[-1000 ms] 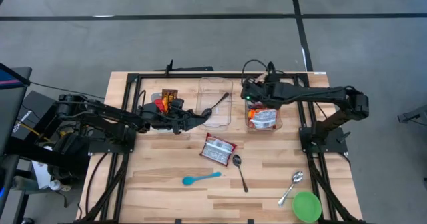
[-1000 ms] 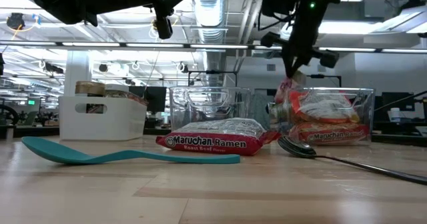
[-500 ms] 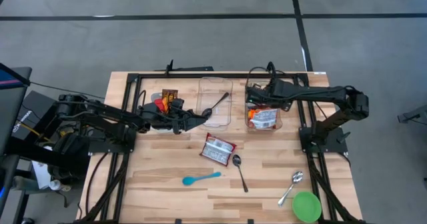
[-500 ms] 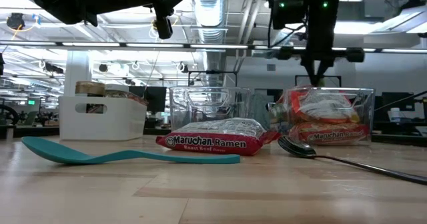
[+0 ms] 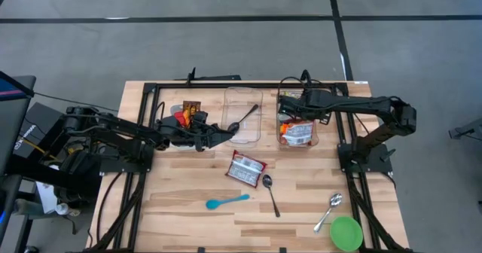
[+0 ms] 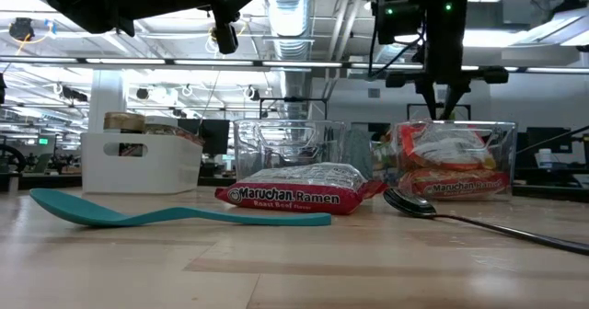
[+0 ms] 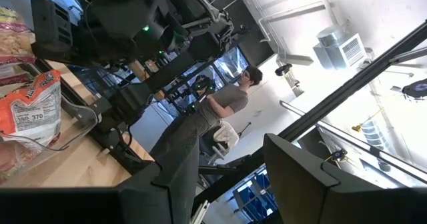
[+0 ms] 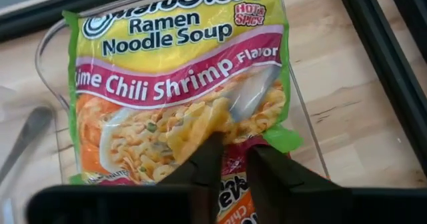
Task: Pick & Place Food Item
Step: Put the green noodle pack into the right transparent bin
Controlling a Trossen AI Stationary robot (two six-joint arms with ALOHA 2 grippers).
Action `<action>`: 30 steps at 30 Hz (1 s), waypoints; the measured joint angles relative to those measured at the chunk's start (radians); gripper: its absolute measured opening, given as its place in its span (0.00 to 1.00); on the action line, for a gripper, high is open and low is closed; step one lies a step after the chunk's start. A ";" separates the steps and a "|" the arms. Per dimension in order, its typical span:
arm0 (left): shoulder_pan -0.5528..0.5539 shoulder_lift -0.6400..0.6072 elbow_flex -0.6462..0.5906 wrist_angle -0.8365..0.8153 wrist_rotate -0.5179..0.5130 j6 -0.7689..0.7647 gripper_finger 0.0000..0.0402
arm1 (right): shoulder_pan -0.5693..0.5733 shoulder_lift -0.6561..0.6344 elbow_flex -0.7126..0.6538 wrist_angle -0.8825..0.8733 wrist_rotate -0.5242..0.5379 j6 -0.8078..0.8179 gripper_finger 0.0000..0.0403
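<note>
At the table's left the left arm has not moved over the last second: its left gripper hangs above the board at the near left corner of the middle clear bin, fingers part-spread with nothing between them. That bin holds only a black spoon. On the board in front lie a blue spoon, a Roast Beef ramen packet and a metal spoon; farther right, a second metal spoon and a green bowl.

The change is on the right. 1 second ago the right gripper was pinched on the upper edge of the shrimp ramen packet, which stood tilted at the left wall of the right clear bin. Now the packet lies flat in that bin, on top of another packet, and the gripper stands above the bin's rim, its 2 fingers slightly parted and holding nothing.
</note>
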 joint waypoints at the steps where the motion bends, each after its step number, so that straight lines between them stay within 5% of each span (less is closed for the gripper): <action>1: 0.000 0.000 0.000 0.000 0.000 0.000 0.41 | -0.002 0.000 0.000 0.000 -0.004 -0.007 0.18; 14: 0.000 0.000 0.000 0.000 0.000 0.000 0.41 | -0.004 -0.056 0.027 -0.033 -0.026 -0.076 0.41; 25: 0.000 0.000 0.000 0.000 0.000 0.000 0.41 | -0.005 -0.180 0.030 -0.057 -0.051 -0.176 0.39; 30: 0.000 0.000 0.000 0.000 0.000 0.000 0.41 | -0.005 -0.203 0.028 -0.051 -0.001 -0.210 0.29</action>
